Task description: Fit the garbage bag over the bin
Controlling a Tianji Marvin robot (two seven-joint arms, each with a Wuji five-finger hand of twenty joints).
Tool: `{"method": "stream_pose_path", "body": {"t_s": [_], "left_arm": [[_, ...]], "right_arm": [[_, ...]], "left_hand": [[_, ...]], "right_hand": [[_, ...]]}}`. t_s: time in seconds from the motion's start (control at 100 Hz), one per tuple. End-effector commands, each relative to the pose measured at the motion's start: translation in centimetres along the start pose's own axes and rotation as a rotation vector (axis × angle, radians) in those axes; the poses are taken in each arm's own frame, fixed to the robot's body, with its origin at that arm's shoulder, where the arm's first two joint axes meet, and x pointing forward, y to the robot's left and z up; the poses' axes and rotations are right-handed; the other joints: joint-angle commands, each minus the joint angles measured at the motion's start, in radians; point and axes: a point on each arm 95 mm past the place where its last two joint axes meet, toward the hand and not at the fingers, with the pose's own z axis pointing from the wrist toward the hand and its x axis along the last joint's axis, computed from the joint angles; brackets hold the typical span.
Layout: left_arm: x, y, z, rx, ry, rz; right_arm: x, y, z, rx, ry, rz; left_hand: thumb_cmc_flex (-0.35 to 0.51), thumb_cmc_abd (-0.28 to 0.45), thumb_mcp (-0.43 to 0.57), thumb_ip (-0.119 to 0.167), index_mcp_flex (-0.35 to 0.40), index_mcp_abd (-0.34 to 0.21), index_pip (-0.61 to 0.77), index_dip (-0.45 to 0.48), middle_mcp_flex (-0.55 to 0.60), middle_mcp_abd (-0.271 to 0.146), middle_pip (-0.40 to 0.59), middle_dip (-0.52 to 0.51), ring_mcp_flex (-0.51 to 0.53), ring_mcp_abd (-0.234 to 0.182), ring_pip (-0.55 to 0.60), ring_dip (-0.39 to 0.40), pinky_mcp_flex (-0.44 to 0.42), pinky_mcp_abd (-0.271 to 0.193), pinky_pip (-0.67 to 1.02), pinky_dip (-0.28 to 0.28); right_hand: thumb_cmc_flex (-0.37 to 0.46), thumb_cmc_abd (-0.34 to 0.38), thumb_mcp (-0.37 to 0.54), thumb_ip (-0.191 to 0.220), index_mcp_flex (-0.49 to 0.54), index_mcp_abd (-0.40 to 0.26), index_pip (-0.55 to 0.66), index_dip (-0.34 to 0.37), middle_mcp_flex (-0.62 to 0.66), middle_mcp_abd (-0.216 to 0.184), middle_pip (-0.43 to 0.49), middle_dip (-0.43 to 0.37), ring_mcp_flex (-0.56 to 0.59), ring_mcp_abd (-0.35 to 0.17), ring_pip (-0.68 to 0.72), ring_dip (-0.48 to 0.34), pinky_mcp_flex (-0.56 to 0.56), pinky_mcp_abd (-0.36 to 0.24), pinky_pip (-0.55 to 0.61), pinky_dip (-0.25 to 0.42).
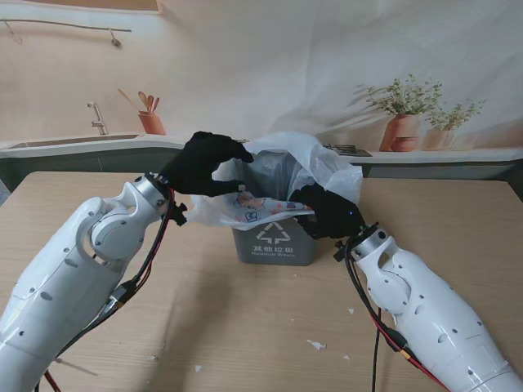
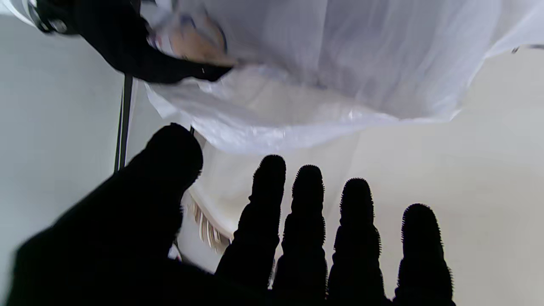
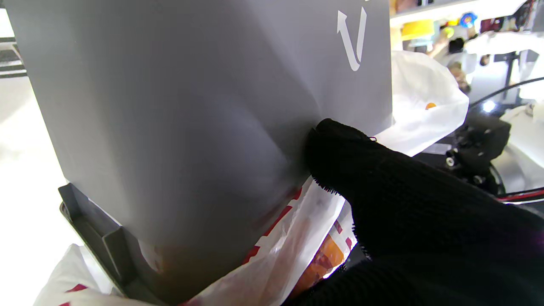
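A grey bin (image 1: pixel 275 243) with a white recycling mark stands in the middle of the wooden table. A white printed garbage bag (image 1: pixel 315 167) is draped loosely over its mouth and hangs down the front left rim. My right hand (image 1: pixel 328 211), in a black glove, is at the bin's front right corner. It pinches the bag's edge (image 3: pixel 297 238), and its thumb (image 3: pixel 340 148) presses on the bin's wall (image 3: pixel 191 106). My left hand (image 1: pixel 204 163) hovers at the bin's left rim. Its fingers (image 2: pixel 306 221) are spread, nothing is in them, and the bag (image 2: pixel 297 106) lies just ahead.
Small white scraps (image 1: pixel 316 345) lie on the table nearer to me than the bin. Black and red cables run along both forearms. A printed kitchen backdrop (image 1: pixel 147 122) stands behind the table's far edge.
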Motion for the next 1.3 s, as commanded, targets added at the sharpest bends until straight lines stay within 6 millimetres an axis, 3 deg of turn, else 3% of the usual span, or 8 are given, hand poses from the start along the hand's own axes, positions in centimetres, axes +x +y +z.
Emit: {"method": "stream_pose_path", "body": {"t_s": [0.0,0.24,0.43,0.6,0.68,0.74,0.85,1.29], "left_arm": [[-0.3,0.2,-1.0,-0.031,-0.010,-0.022],[-0.9,1.1,-1.8,-0.198,0.039,0.113],[-1.5,2.4,-1.6,-0.225,0.038,0.158],[-1.4,3.2,-1.1,-0.201,0.050,0.214],[-1.3,3.5,-0.9,-0.185,0.048,0.221],[-1.1,3.7,-0.6,-0.171,0.044,0.223],[-1.0,3.9,-0.4,-0.160,0.037,0.236],[-0.6,4.2,0.1,-0.194,0.015,0.223]], "right_arm": [[0.4,-1.0,-0.4,0.030,-0.005,0.006],[0.6,-0.9,-0.4,0.031,0.001,-0.001],[0.7,-0.8,-0.4,0.036,0.005,-0.001],[0.8,-0.8,-0.4,0.034,0.009,0.001],[0.9,-0.7,-0.4,0.033,0.015,0.000],[1.0,-0.4,-0.5,0.028,0.021,0.000],[1.3,0.2,-0.5,0.014,0.034,-0.004],[3.3,3.2,-0.8,-0.027,0.109,-0.009]], "left_hand": [[-0.047,0.024,-0.058,-0.012,-0.050,0.029,-0.063,-0.031,-0.057,-0.010,-0.040,-0.025,-0.042,-0.020,-0.045,-0.025,-0.012,-0.007,-0.057,-0.026],[-0.087,-0.003,-0.144,-0.004,-0.165,0.043,-0.137,-0.070,-0.149,-0.014,-0.066,-0.042,-0.113,-0.029,-0.092,-0.051,-0.009,-0.013,-0.146,-0.069],[-0.080,-0.070,-0.023,-0.017,-0.145,0.024,-0.090,-0.052,-0.105,-0.025,-0.033,-0.028,-0.092,-0.031,-0.070,-0.042,-0.005,-0.008,-0.146,-0.065],[-0.034,-0.111,0.147,-0.021,0.020,-0.072,0.130,0.059,0.093,-0.080,0.078,0.035,0.022,-0.030,-0.001,-0.009,-0.009,0.007,-0.058,-0.023],[-0.016,-0.105,0.181,-0.024,0.092,-0.105,0.199,0.093,0.173,-0.096,0.113,0.065,0.077,-0.028,0.034,0.007,-0.010,0.010,-0.017,-0.003],[0.065,-0.147,0.143,-0.111,0.163,-0.164,0.285,0.067,0.258,-0.109,0.132,0.096,0.139,-0.033,0.065,0.024,-0.003,0.014,0.012,0.010],[0.129,-0.151,0.082,-0.119,0.245,-0.248,0.442,0.011,0.397,-0.141,0.160,0.128,0.242,-0.046,0.105,0.040,0.014,0.009,0.040,0.025],[0.157,-0.165,0.122,-0.109,0.336,-0.264,0.535,0.026,0.554,-0.134,0.103,0.285,0.358,-0.051,0.142,0.073,0.034,0.032,0.040,0.029]], "right_hand": [[0.064,0.021,0.065,0.001,0.008,-0.086,0.070,-0.016,-0.007,0.008,0.017,-0.012,0.009,0.003,0.019,0.008,0.014,0.027,0.020,0.019],[0.034,-0.011,0.066,-0.004,-0.066,-0.036,0.049,-0.109,-0.058,0.012,-0.008,-0.076,-0.015,0.004,-0.012,-0.004,0.009,0.027,0.013,0.016],[-0.009,-0.016,0.060,-0.005,-0.112,-0.001,0.003,-0.154,-0.121,0.010,-0.044,-0.111,-0.062,0.007,-0.038,-0.010,-0.013,0.024,-0.002,0.010],[-0.070,0.017,0.056,0.029,-0.153,0.031,-0.070,-0.151,-0.205,0.010,-0.067,-0.140,-0.125,0.012,-0.068,-0.014,-0.036,0.017,-0.012,0.004],[-0.111,0.044,0.050,0.120,-0.180,0.046,-0.141,-0.070,-0.257,0.009,-0.089,-0.120,-0.162,0.011,-0.088,-0.015,-0.053,0.012,-0.021,-0.003],[-0.140,0.050,0.042,0.149,-0.212,0.051,-0.171,-0.029,-0.297,0.010,-0.103,-0.124,-0.192,0.011,-0.101,-0.018,-0.065,0.009,-0.027,-0.007],[-0.198,0.051,-0.002,0.147,-0.257,0.056,-0.191,-0.026,-0.329,0.010,-0.113,-0.128,-0.216,0.013,-0.118,-0.024,-0.075,0.008,-0.036,-0.011],[-0.311,0.083,-0.125,0.166,-0.326,0.029,-0.257,-0.029,-0.391,-0.007,-0.169,-0.156,-0.236,0.001,-0.167,-0.046,-0.072,0.011,-0.041,-0.017]]}}
